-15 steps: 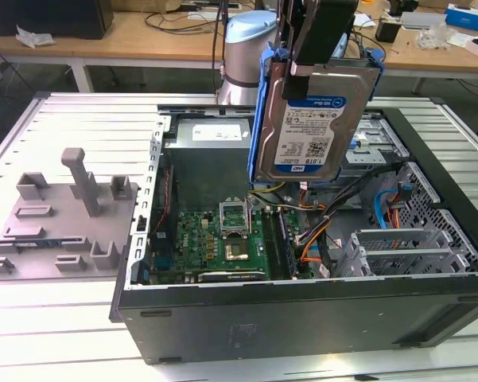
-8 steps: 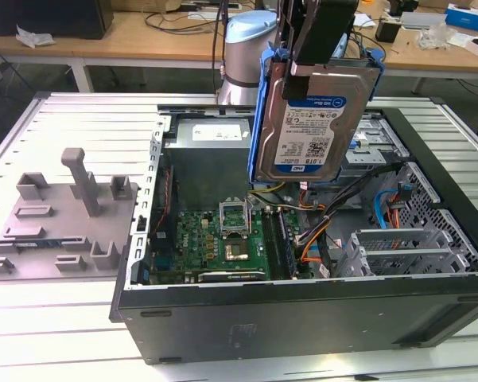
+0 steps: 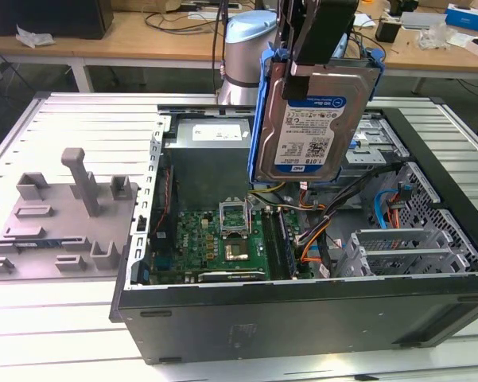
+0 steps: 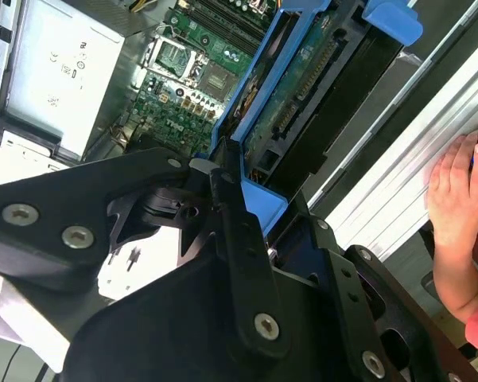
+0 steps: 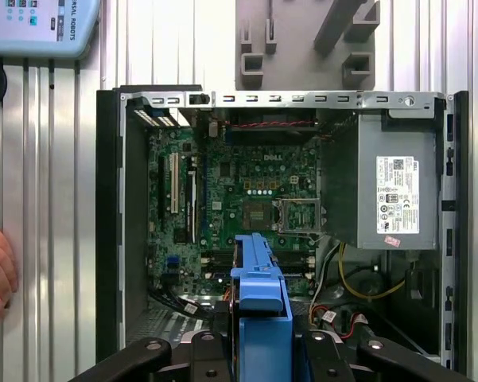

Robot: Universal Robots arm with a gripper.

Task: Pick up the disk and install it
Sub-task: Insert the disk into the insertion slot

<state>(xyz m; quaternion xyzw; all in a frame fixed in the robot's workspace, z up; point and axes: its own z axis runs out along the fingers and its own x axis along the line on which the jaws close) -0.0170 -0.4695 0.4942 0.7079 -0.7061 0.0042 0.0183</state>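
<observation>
Disk (image 3: 314, 119) held aloft over the open computer case (image 3: 302, 318), upright with a slight tilt, label facing out, framed by its blue bracket (image 3: 264, 103). Pinched at the top edge between black jaws, clamped tight on it. Across the exterior view from nine o'clock: grey fixture plate (image 3: 56, 223) with upright pegs, lying on the slatted metal desk (image 3: 87, 119) just beside the case wall. Inside the case, grey power supply (image 3: 215, 139) toward twelve, green motherboard (image 3: 223, 239) toward six. Under the disk, a tangle of cables (image 3: 318, 231). At three o'clock, perforated metal cage (image 3: 433, 203). Behind the case at twelve, silver-blue arm joint (image 3: 250, 40). In the second wrist view, a person's hand (image 4: 457, 183) on the desk slats, outside the case.
</observation>
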